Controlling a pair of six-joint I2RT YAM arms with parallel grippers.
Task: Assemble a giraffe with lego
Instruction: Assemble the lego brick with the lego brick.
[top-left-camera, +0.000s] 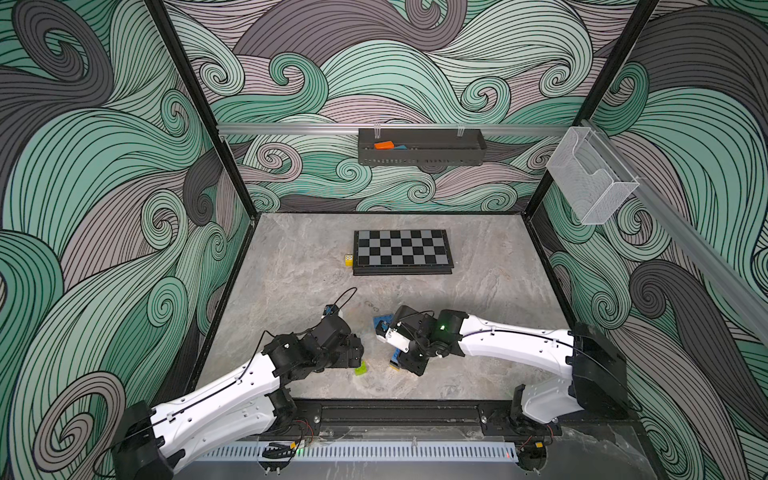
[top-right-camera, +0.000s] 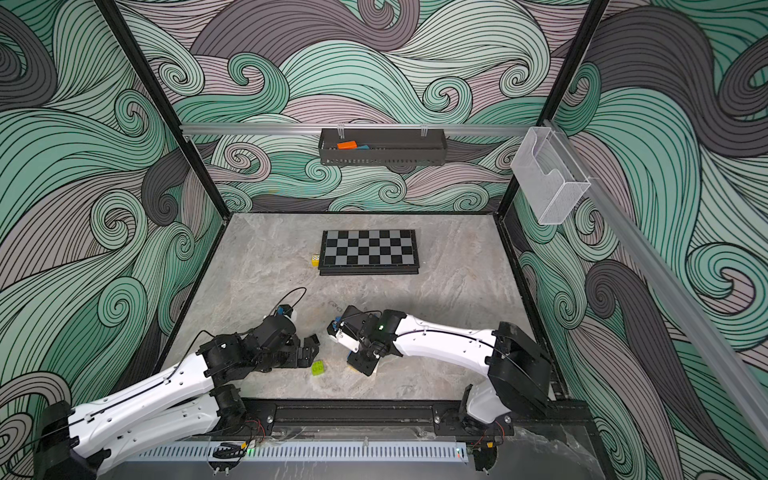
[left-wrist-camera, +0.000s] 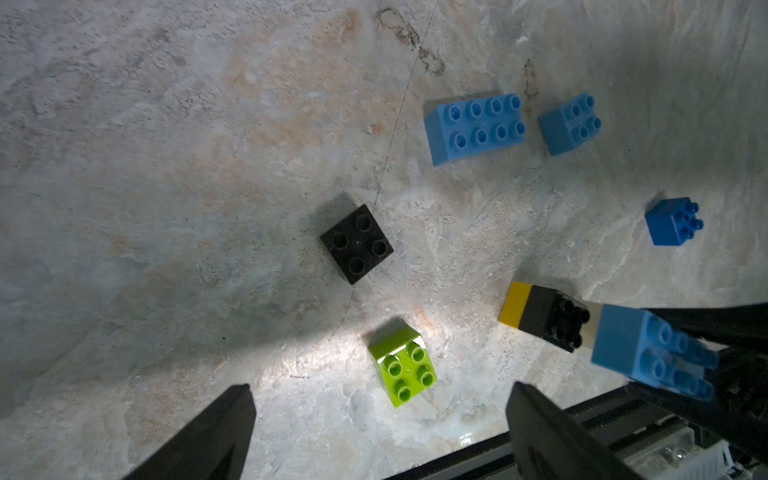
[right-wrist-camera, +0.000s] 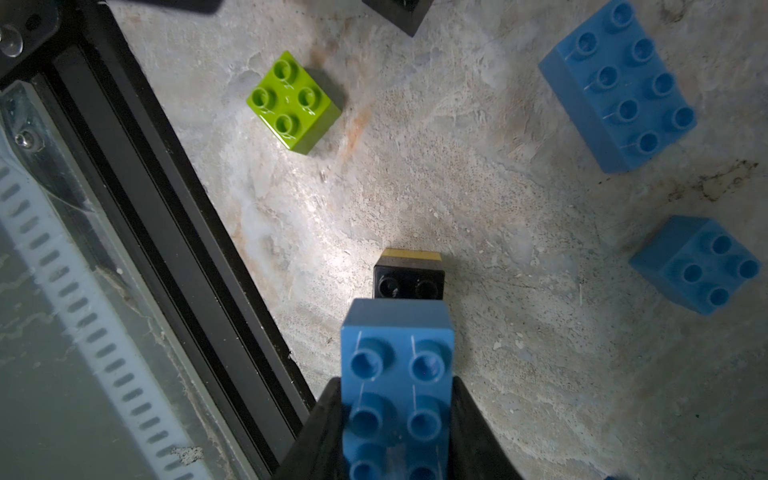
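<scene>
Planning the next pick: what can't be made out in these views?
- Held blue brick: right wrist view, it covers what is joined beneath.
- Loose black brick: right wrist view, cut off by the edge.
- Die face: top views, too small.

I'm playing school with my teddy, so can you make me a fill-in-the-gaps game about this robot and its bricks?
1. The long brick in the right gripper is coloured ____.
2. The left gripper has its jaws ____, holding nothing.
3. The lime green brick shows ____ studs on top.
4. The yellow die lies beside the ____.
Missing words: blue; open; four; chessboard.
</scene>
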